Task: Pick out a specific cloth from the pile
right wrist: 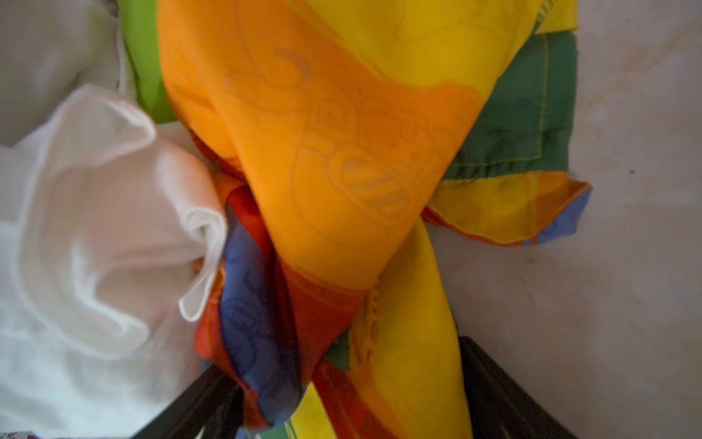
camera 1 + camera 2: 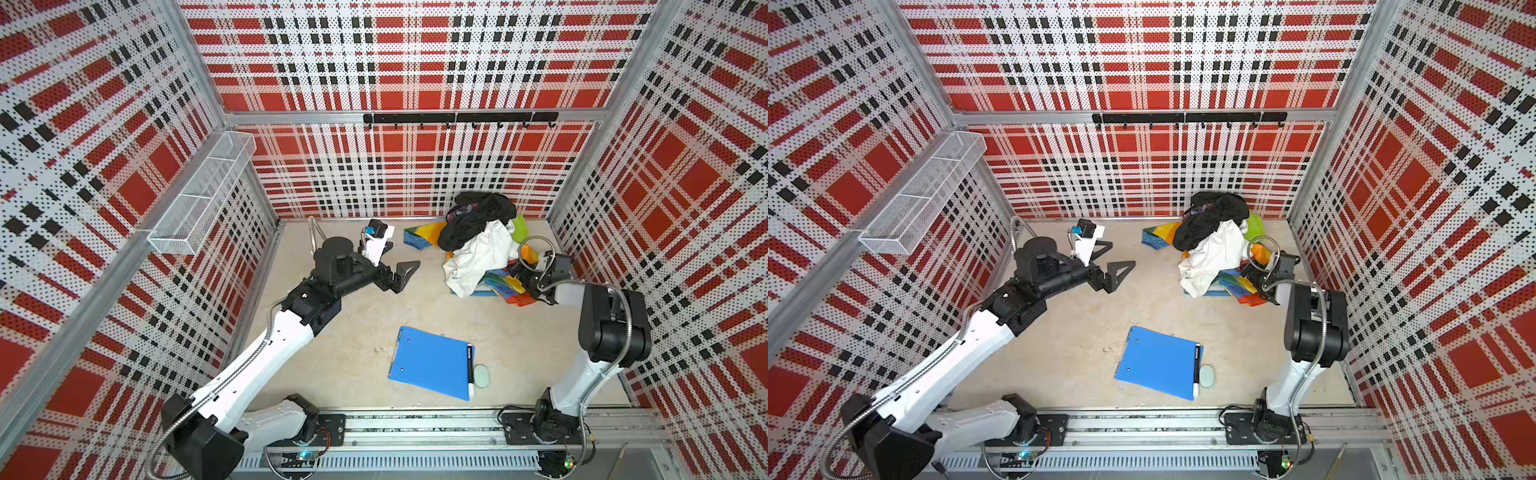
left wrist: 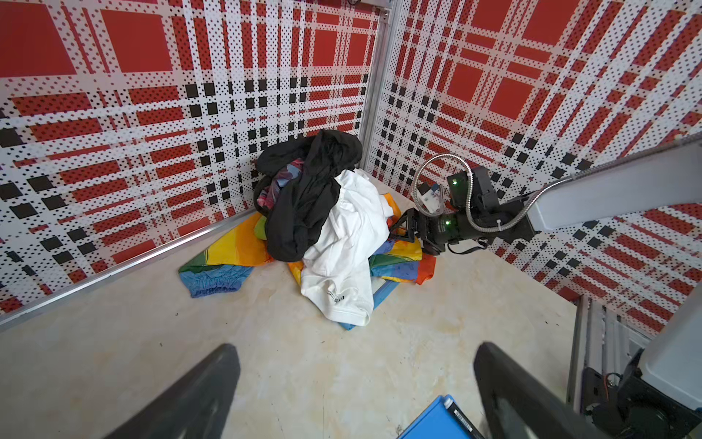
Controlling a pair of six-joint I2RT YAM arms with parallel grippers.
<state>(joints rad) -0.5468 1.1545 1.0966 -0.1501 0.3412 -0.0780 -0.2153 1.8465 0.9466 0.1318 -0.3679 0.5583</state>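
Observation:
The pile (image 2: 478, 249) sits in the far right corner, with a black garment (image 2: 478, 216) on top, a white cloth (image 2: 473, 257) below it and a lime-green cloth (image 2: 519, 228) behind. The rainbow cloth (image 2: 505, 289) lies underneath; its ends stick out on the left (image 3: 228, 247) and at the front right (image 2: 1241, 286). My right gripper (image 2: 517, 274) is pushed into the pile's right side. In the right wrist view its dark fingers (image 1: 494, 380) stand wide apart with a bunched orange, yellow, red and blue fold of the cloth (image 1: 342, 152) between them. My left gripper (image 2: 399, 257) hovers open and empty left of the pile.
A blue clipboard (image 2: 430, 361) with a black marker (image 2: 469, 370) and a pale oval pad (image 2: 482, 376) lies on the floor near the front. A white wire basket (image 2: 199, 199) hangs on the left wall. A black hook rail (image 2: 457, 118) runs along the back wall.

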